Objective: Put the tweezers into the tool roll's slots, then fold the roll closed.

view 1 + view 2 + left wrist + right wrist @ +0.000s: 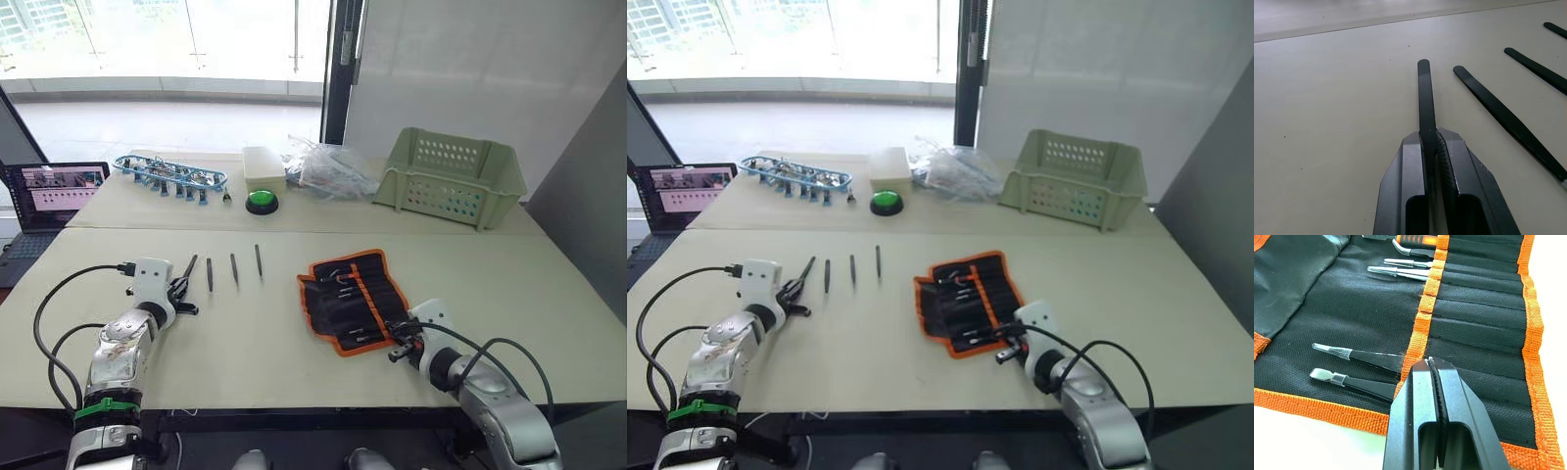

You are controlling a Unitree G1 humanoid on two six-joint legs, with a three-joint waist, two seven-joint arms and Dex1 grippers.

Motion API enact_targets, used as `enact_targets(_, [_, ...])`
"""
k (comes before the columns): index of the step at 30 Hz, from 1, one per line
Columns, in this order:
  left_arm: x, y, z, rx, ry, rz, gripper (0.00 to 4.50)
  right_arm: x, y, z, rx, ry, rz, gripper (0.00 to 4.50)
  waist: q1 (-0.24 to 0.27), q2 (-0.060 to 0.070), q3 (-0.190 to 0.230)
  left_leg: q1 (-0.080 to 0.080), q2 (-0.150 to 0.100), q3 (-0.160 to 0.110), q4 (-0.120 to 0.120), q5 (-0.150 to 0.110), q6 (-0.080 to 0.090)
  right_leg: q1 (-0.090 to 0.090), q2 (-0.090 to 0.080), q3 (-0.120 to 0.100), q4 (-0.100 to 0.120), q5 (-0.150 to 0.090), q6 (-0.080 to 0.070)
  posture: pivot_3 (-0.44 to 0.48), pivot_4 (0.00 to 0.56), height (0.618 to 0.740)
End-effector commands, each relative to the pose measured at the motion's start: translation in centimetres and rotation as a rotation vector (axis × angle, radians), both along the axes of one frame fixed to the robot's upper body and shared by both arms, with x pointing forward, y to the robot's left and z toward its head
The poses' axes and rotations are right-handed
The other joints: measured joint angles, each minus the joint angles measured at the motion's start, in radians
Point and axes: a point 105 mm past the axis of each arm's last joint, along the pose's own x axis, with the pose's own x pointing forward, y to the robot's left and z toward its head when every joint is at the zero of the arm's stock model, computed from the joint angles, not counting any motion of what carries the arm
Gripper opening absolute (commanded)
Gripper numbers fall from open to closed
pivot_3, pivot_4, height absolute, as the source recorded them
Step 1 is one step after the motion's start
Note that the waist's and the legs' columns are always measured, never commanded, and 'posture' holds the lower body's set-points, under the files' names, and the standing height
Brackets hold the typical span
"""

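Three black tweezers [234, 268] lie side by side on the table, left of the tool roll [353, 299]. A fourth tweezer [1423, 93] is pinched in my left gripper [1429, 134], which is shut on it low over the table at the left end of the row [181, 289]. The roll lies open and flat, black with orange edging. Several tools [1359, 356] sit in its slots. My right gripper [1428, 361] is shut, its tips down on the orange centre stripe [1422, 323] near the roll's near edge [397, 350].
At the back of the table stand a green plastic basket [451, 176], crumpled clear bags [328, 168], a white box [263, 164], a green button [262, 201] and a blue rack of clips [168, 174]. A laptop [49, 196] sits at far left.
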Motion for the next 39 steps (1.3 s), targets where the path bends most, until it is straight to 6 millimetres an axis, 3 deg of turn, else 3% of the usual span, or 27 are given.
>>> enact_targets(1, [-0.2, -1.1, 7.2, 0.067, -0.219, -0.092, 0.03, -1.4, 0.1, -2.9, -0.011, 0.136, 0.003, 0.0, 0.0, -0.004, -0.001, -0.003, 0.0, 0.0, 0.0, 0.0, 0.0, -0.003, 0.0, 0.0, 0.0, 0.0, 0.0, 0.0, 0.15, 0.724])
enact_targets(4, [-0.7, -5.5, 10.2, 0.051, -0.291, -0.315, 0.03, -1.4, 0.4, -3.0, -0.009, 0.139, 0.006, 0.0, 0.0, -0.005, -0.001, -0.011, 0.0, 0.0, 0.0, 0.004, 0.007, -0.011, 0.0, 0.0, 0.0, 0.005, 0.006, 0.0, 0.15, 0.724])
enact_targets(6, [-1.4, -8.8, 10.3, 0.004, -0.252, -0.492, 0.03, -1.3, 0.6, -3.0, -0.006, 0.138, 0.009, 0.0, 0.0, -0.005, -0.001, -0.011, 0.0, 0.001, 0.0, 0.004, 0.007, -0.011, 0.0, 0.0, 0.0, 0.005, 0.005, 0.0, 0.15, 0.724])
enact_targets(11, [-2.7, -16.5, 8.3, -0.031, -0.051, -0.873, 0.03, -1.3, 1.0, -3.1, -0.003, 0.14, 0.011, 0.0, -0.003, -0.004, 0.0, -0.011, 0.0, 0.001, 0.0, 0.004, 0.007, -0.011, 0.001, 0.001, 0.0, 0.001, 0.0, 0.0, 0.15, 0.724])
enact_targets(14, [-1.9, -19.2, 6.6, 0.056, 0.056, -0.94, 0.03, -1.3, 1.1, -3.3, -0.005, 0.144, 0.012, 0.0, -0.006, -0.004, 0.001, -0.011, 0.0, 0.0, 0.0, 0.005, 0.008, -0.011, 0.002, 0.001, 0.0, 0.001, 0.0, 0.0, 0.15, 0.724])
enact_targets(18, [-2.5, -22.1, 5.7, 0.148, 0.139, -1.094, 0.03, -1.3, 1.2, -3.3, -0.008, 0.145, 0.005, 0.0, -0.018, -0.004, 0.001, -0.01, 0.0, 0.0, -0.001, 0.005, 0.008, -0.011, 0.004, 0.003, 0.0, 0.001, 0.001, 0.0, 0.15, 0.724])
enact_targets(22, [-2.5, -22.6, 4.0, 0.279, 0.258, -1.162, 0.03, -1.7, 1.2, -3.4, -0.004, 0.144, -0.009, 0.0, -0.022, -0.003, 0.001, -0.011, 0.0, -0.001, -0.002, 0.005, 0.008, -0.012, 0.006, 0.004, 0.0, 0.003, 0.005, 0.0, 0.15, 0.724])
enact_targets(39, [-0.6, -24.6, 2.2, 0.501, 0.282, -1.176, 0.03, -2.2, 1.4, -3.5, 0.015, 0.143, -0.051, 0.0, -0.011, -0.003, 0.001, -0.011, 0.0, -0.001, -0.004, 0.004, 0.009, -0.012, 0.006, 0.005, 0.0, 0.002, 0.007, 0.0, 0.15, 0.724])
